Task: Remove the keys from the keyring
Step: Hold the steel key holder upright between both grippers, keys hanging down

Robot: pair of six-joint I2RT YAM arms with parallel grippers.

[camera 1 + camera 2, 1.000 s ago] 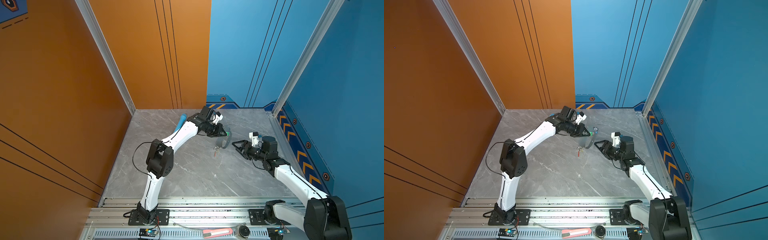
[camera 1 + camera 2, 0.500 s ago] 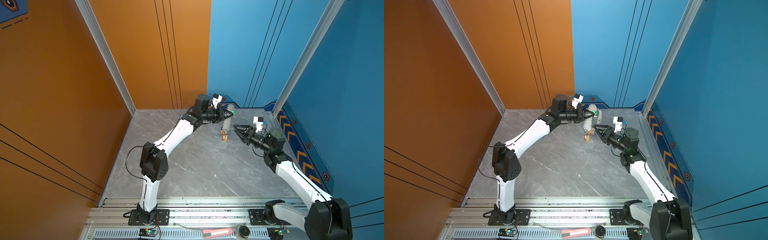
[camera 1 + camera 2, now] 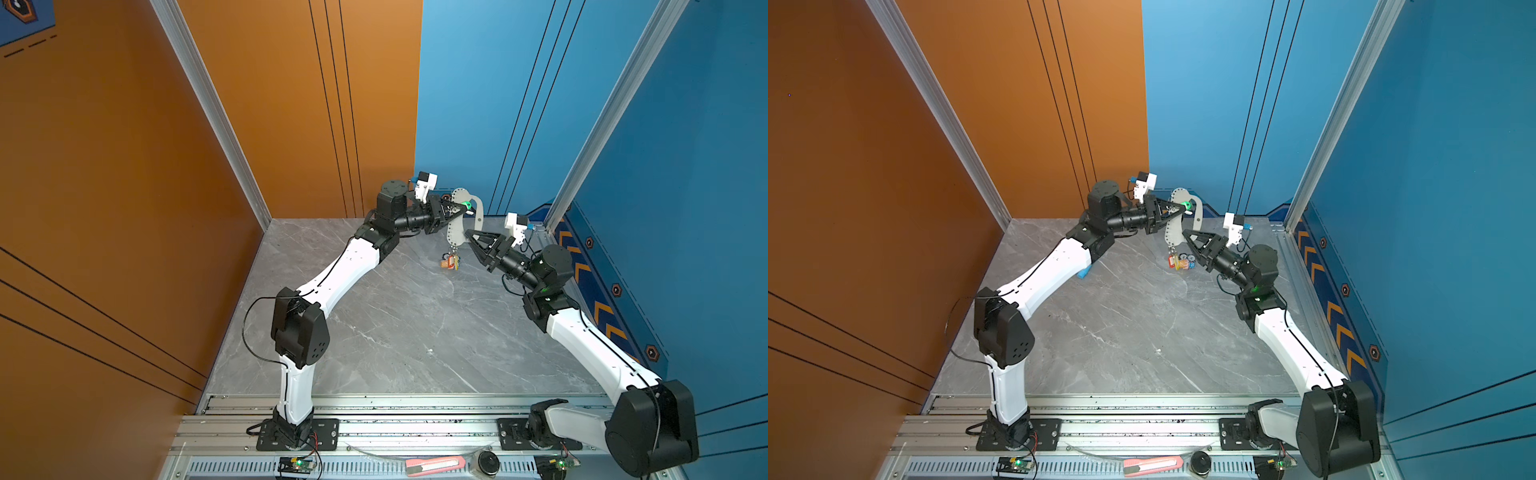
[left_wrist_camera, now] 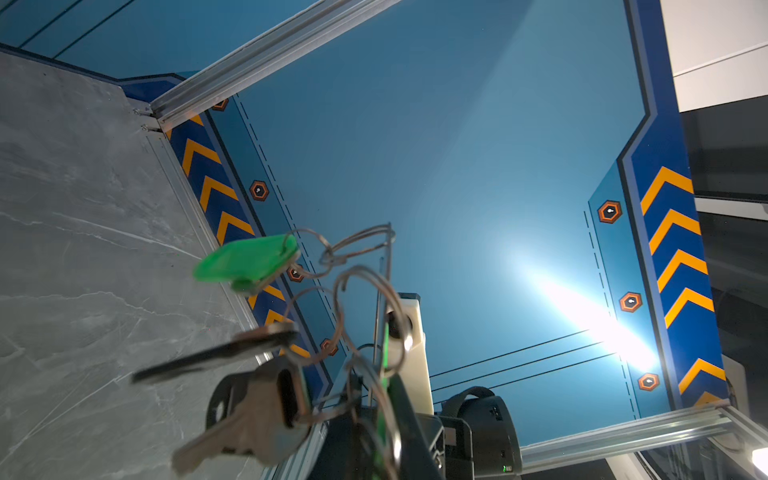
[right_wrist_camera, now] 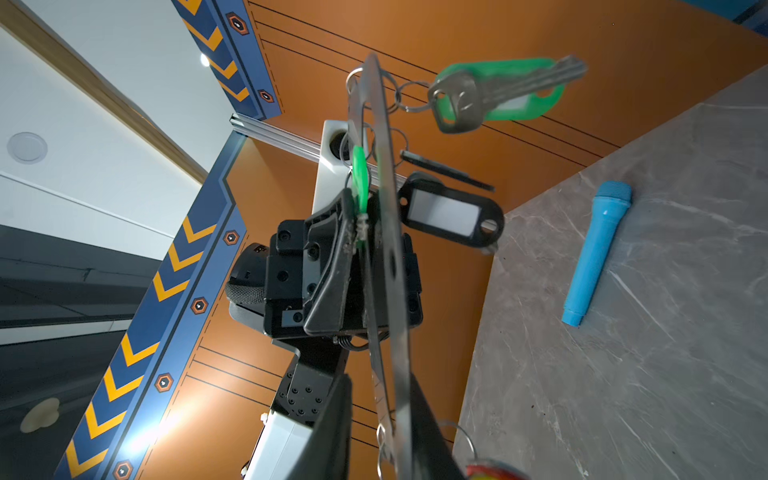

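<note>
The keyring, a flat grey oval loop, is held upright in the air near the back wall. My left gripper is shut on its upper part, next to a green tag. My right gripper is closing around its lower part. Keys with red and yellow tags dangle from the bottom end. In the right wrist view a key on a green tag and a black tag hang off split rings. Two silver keys swing in the left wrist view.
A long light-blue tube lies on the grey marble table under my left forearm. The blue wall with chevron trim stands close behind my right arm. A red-and-white tool lies on the front rail.
My left gripper has lifted the keyring off the table and up toward the back wall. My right gripper rose after it and is closing around the ring's lower part.
</note>
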